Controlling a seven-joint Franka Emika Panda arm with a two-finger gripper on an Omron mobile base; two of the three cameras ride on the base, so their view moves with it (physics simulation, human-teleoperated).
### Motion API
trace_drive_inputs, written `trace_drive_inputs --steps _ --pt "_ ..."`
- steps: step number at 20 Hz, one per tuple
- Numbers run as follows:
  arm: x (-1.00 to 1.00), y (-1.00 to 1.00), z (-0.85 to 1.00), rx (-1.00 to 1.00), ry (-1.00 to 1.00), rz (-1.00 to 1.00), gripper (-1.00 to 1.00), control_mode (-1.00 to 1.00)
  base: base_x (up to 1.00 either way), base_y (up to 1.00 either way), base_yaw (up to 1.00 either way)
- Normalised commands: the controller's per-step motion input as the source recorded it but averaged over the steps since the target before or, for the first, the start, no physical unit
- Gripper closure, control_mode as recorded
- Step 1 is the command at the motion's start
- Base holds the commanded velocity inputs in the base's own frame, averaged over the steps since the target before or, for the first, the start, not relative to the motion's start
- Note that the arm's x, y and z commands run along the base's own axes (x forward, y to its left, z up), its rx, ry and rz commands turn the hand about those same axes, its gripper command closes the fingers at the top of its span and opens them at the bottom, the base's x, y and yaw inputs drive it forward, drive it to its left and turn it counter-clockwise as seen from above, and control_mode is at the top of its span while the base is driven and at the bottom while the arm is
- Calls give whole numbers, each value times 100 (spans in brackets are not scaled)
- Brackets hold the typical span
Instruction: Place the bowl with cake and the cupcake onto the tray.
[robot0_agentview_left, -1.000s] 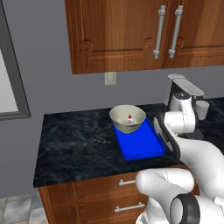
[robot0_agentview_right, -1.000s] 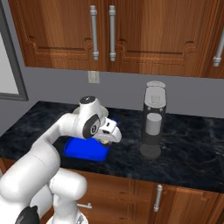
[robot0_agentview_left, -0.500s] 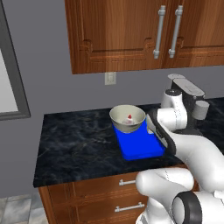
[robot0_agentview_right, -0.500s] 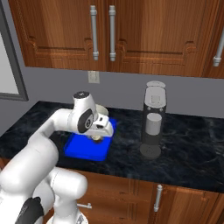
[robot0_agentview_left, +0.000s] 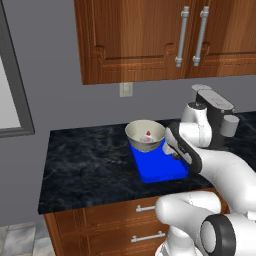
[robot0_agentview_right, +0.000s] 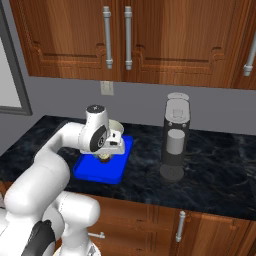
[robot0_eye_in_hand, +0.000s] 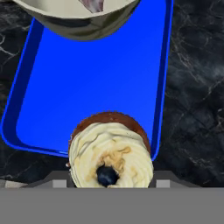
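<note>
Tray: the flat, bright blue rectangular tray (robot0_agentview_left: 159, 168) with a low raised rim and rounded corners lies on the dark marbled stone counter (robot0_agentview_left: 85, 165); it also shows in the right base view (robot0_agentview_right: 95, 171) and the hand view (robot0_eye_in_hand: 92, 83).
Bowl: the round, deep, cream-beige bowl (robot0_agentview_left: 144, 136) with a greyish rim sits at the tray's far end, toward the wall; in the hand view its underside (robot0_eye_in_hand: 83, 24) overlaps the tray's top edge, and whether it stands fully inside the rim cannot be told.
In the bowl: the tiny white and pink cake (robot0_agentview_left: 148, 136) with a red dot on top lies inside; the hand view catches a pinkish edge of it (robot0_eye_in_hand: 92, 5).
Cupcake: the very small brown cupcake (robot0_eye_in_hand: 109, 151) with a swirled pale cream top and a dark round berry at its centre sits between the gripper's fingers, over the tray's near end and close to its right rim as the hand view shows it; the base views show it as a small brown spot under the hand (robot0_agentview_left: 176, 156) (robot0_agentview_right: 105, 158). Whether it rests on the tray or hangs above it cannot be told.
Gripper: the two-finger gripper (robot0_eye_in_hand: 109, 183) pinches the cupcake, one finger at either side of it.
Coffee machine: a grey and silver upright appliance (robot0_agentview_right: 175, 137) stands on the counter to the right of the tray, well apart from it.
Cabinets: brown wooden wall cabinets (robot0_agentview_left: 150, 37) with brushed metal bar handles hang above; a pale wall socket (robot0_agentview_left: 125, 90) sits on the grey wall below them.
Writing: no letters can be read on any of these things.
</note>
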Motion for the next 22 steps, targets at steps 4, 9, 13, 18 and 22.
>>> trace_drive_inputs --steps 4,9,13,18,22 --pt "13 8 -19 4 1 15 100 -100 0 0 0" --pt "18 3 -20 3 2 11 100 -100 0 0 0" --pt "24 5 -17 5 9 7 100 -100 0 0 0" --pt "25 9 -19 5 8 5 100 -100 0 0 0" --pt "26 9 -18 3 10 2 100 -100 0 0 0"
